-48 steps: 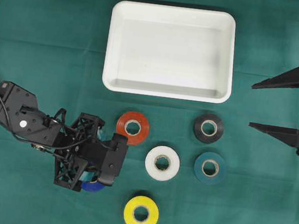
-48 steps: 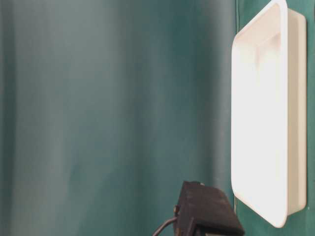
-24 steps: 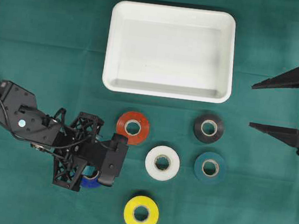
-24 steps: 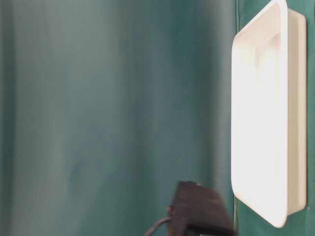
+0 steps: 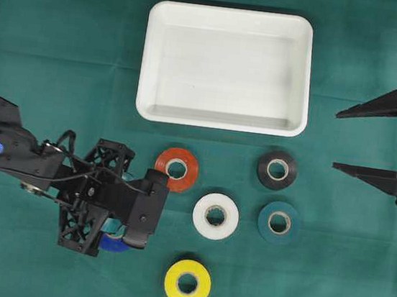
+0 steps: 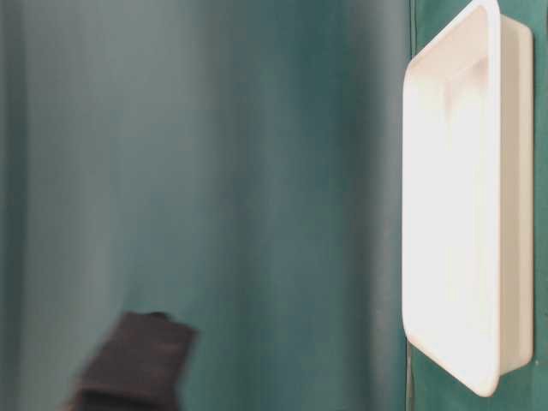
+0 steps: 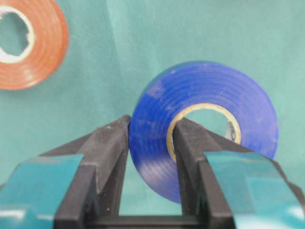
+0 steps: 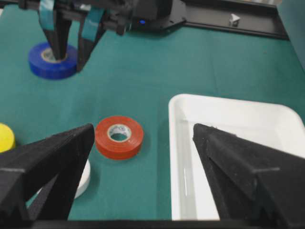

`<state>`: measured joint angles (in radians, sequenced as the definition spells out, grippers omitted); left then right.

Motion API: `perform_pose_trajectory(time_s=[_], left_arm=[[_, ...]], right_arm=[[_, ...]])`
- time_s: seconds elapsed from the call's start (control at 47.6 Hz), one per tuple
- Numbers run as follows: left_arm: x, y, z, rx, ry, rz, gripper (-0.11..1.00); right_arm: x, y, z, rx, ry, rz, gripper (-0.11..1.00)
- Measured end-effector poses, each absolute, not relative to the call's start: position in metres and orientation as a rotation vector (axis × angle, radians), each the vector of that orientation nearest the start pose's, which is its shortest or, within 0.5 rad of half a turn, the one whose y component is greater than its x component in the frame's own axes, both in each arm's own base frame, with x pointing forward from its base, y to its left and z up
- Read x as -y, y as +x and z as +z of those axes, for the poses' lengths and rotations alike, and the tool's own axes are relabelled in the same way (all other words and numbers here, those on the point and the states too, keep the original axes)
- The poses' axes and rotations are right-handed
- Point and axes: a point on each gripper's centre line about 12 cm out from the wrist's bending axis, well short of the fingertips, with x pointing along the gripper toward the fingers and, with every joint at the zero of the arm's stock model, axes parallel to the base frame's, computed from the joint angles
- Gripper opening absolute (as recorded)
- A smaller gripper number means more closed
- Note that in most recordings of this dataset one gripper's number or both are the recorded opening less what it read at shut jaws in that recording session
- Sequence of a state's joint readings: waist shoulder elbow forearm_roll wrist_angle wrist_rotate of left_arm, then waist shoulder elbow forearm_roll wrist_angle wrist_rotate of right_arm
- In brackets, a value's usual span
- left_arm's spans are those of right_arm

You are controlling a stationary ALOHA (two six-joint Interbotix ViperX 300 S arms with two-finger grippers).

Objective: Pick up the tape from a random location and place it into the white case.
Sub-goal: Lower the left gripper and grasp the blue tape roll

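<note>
My left gripper point(image 5: 118, 237) is shut on the wall of a blue tape roll point(image 5: 112, 244), with one finger inside the core and one outside. The wrist view shows it closely: gripper point(image 7: 150, 136), roll point(image 7: 209, 86). In the right wrist view the roll point(image 8: 45, 64) is held above the cloth under that gripper point(image 8: 70, 58). The white case point(image 5: 220, 122) lies empty at the back centre; its rim also shows in the table-level view point(image 6: 495, 171) and the right wrist view point(image 8: 177, 157). My right gripper point(image 5: 335, 140) is open and empty, right of the case.
Loose rolls lie in front of the case: red point(image 5: 176, 169), white point(image 5: 215, 216), black point(image 5: 277, 170), teal point(image 5: 279, 222) and yellow point(image 5: 187, 283). The red roll point(image 7: 28, 45) is close to the left gripper. Green cloth covers the table.
My left arm has risen straight up with the blue roll between its fingers; its dark body slid left in the table-level view. The right arm has not moved.
</note>
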<state>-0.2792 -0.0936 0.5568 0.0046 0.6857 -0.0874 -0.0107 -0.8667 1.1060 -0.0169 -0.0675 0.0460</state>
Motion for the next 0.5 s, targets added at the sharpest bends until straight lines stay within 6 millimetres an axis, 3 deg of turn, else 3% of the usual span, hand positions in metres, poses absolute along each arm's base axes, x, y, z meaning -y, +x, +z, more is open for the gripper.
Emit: perform_pose_trajectory(time_s=[0.378,0.504], left_arm=[[0.092,0.323,0.263,-1.024,0.071,-0.209,0.22],[0.091,0.318,0.273,-1.015,0.072,-0.21,0.22]], right_arm=[[0.002,0.218,0.275,-0.176,0.03,-0.012,0.92],[0.002,0.218,0.275,-0.178,0.03,-0.012,0.92]])
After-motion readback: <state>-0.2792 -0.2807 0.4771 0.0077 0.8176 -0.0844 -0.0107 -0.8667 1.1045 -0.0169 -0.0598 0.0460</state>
